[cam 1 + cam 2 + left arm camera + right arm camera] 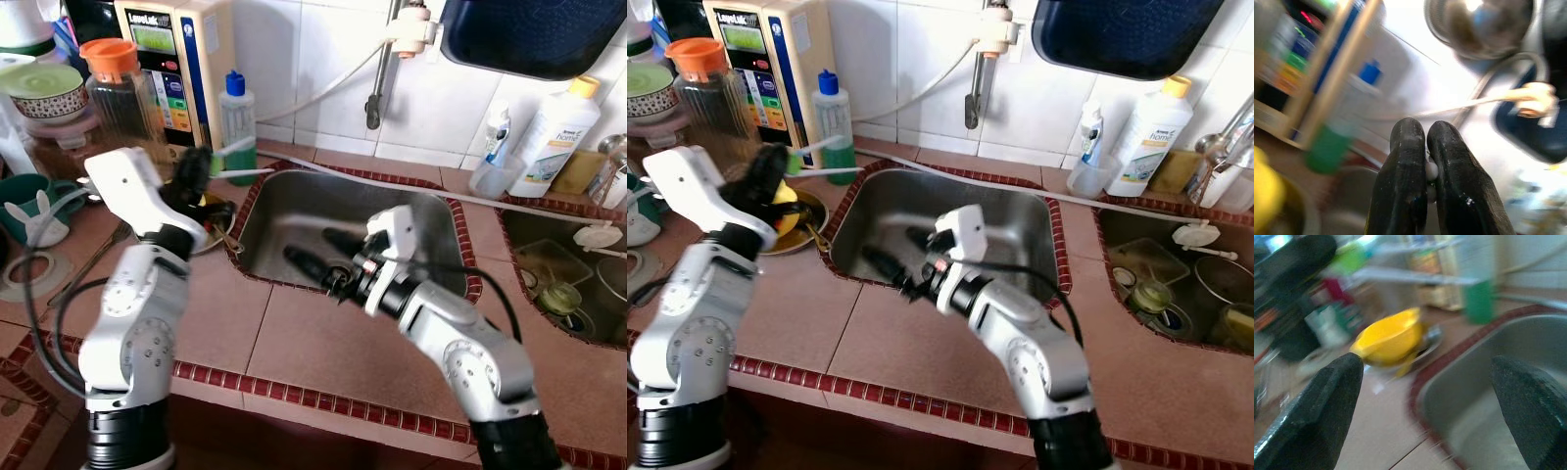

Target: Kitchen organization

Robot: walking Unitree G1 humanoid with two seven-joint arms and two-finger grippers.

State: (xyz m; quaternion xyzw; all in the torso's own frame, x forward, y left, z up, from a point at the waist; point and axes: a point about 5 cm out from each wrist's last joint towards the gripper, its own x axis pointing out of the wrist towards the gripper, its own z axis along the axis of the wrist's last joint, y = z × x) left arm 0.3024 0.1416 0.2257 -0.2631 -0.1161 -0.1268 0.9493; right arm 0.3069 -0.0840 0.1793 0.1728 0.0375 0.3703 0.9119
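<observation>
Left eye view, nearest first: two silver arms reach in over the tiled surface [294,343], whose front edge carries a dark red border. The right claw [318,255] reaches over the near rim of the steel sink [294,201], its two black fingers spread well apart and holding nothing. In the right wrist view those fingers [1317,416] stand wide at either side, with the sink basin between them and a yellow bowl [1391,340] beyond, though that picture is blurred. The left claw [194,166] is raised just left of the sink, above a shallow metal dish [798,225] in which the yellow bowl sits. In the left wrist view its fingers [1408,181] are pressed together; something small and pale shows between them, perhaps part of the claw itself, and I cannot tell.

Behind the left claw stands a clear bottle with a blue cap [236,117] and green liquid low in it, beside a cream water-filter unit [176,59] against the white tiled wall. A glass jar with an orange lid [118,88] and stacked bowls [44,93] stand further left. A hose tap [387,59] hangs over the sink. To the right stand a white detergent bottle with a yellow cap [554,137] and a second sink [558,264] holding dishes.
</observation>
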